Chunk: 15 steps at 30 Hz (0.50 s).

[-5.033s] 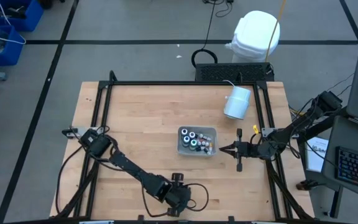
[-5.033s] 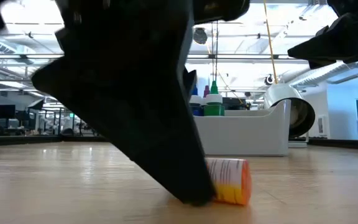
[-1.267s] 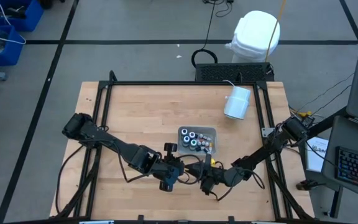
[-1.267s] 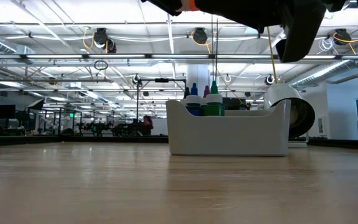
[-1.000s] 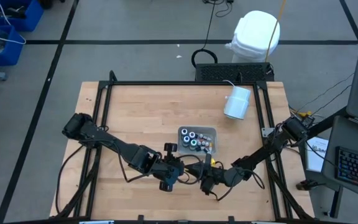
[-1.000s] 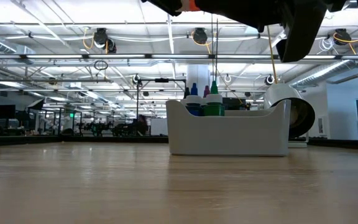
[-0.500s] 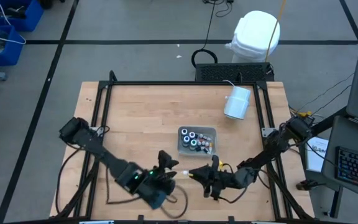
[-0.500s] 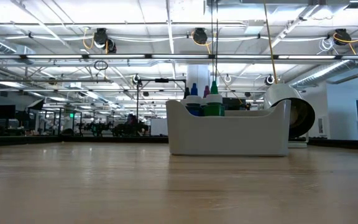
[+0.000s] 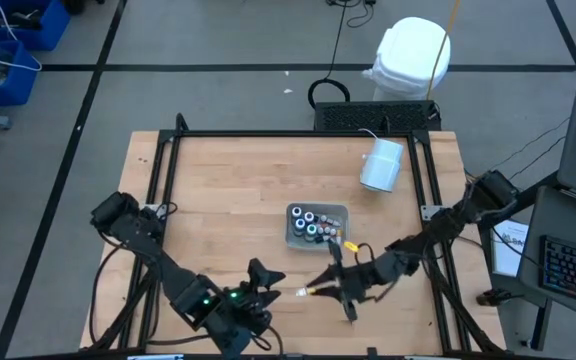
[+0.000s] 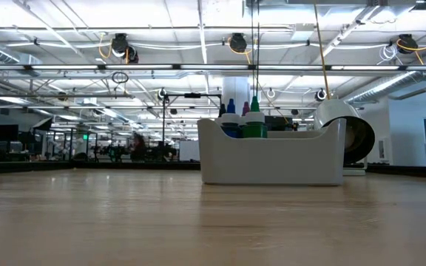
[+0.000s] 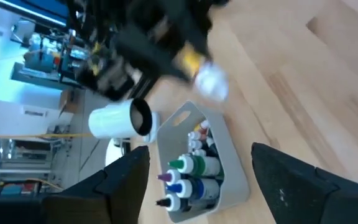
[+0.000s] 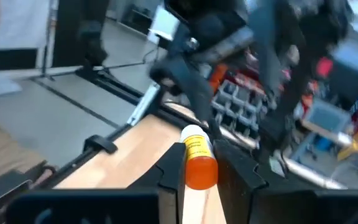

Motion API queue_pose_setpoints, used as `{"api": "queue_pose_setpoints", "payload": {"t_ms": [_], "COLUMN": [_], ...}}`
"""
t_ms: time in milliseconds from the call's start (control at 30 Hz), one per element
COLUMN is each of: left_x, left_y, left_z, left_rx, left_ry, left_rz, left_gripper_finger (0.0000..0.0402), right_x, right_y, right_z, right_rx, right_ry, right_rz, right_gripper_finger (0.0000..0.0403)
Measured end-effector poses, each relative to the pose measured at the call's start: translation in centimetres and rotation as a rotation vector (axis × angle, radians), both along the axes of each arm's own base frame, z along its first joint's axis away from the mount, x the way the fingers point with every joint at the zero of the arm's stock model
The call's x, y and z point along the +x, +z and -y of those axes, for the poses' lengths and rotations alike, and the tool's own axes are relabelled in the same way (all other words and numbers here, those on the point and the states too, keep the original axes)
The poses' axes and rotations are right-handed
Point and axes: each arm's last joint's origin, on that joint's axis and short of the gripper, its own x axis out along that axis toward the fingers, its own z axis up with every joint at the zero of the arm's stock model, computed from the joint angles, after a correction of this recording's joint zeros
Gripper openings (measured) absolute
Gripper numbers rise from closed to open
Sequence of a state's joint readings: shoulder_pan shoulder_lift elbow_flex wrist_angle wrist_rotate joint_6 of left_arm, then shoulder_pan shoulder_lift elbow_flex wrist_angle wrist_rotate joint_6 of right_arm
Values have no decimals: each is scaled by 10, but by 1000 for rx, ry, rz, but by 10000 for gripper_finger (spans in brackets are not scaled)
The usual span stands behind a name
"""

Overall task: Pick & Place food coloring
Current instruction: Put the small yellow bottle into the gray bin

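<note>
My right gripper point(image 12: 201, 167) is clamped on the orange, white-capped food coloring bottle point(image 12: 197, 157), its long axis running out ahead between my fingers. My left gripper point(image 11: 197, 180) gapes empty. The tray point(image 9: 315, 241) of bottles lies just beyond, nearer my right.

a pale wooden table top point(image 9: 238, 190) sits inside a black metal frame point(image 9: 298, 133). a grey rectangular plastic tray point(image 9: 339, 211) rests right of the table's centre. a big white cylinder point(image 9: 381, 165) lies on its side near the table's far right corner. beyond the table's far edge, a white bin point(image 9: 410, 55) stands on the grey floor. blue crates point(image 9: 13, 40) sit far left of the table.
</note>
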<state>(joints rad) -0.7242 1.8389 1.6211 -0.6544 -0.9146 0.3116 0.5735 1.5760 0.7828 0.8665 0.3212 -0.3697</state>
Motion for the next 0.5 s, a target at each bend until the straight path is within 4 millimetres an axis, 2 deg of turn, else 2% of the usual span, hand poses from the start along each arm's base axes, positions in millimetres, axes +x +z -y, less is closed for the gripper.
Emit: {"api": "queue_pose_setpoints", "payload": {"t_ms": [133, 367, 500], "left_x": [2, 4, 17], "left_y": [0, -4, -15], "left_z": [2, 9, 24], "left_rx": [39, 135, 351], "left_ry": [-49, -155, -163], "left_rz": [-13, -50, 3], "left_gripper_finger": [274, 266, 240], "right_x": [7, 4, 1], "right_y": [-2, -6, -4], "right_z": [16, 32, 38], "right_rx": [137, 359, 456], "right_ry": [-40, 63, 213], "right_rz": [-6, 13, 36], "right_gripper_finger": [59, 59, 59]}}
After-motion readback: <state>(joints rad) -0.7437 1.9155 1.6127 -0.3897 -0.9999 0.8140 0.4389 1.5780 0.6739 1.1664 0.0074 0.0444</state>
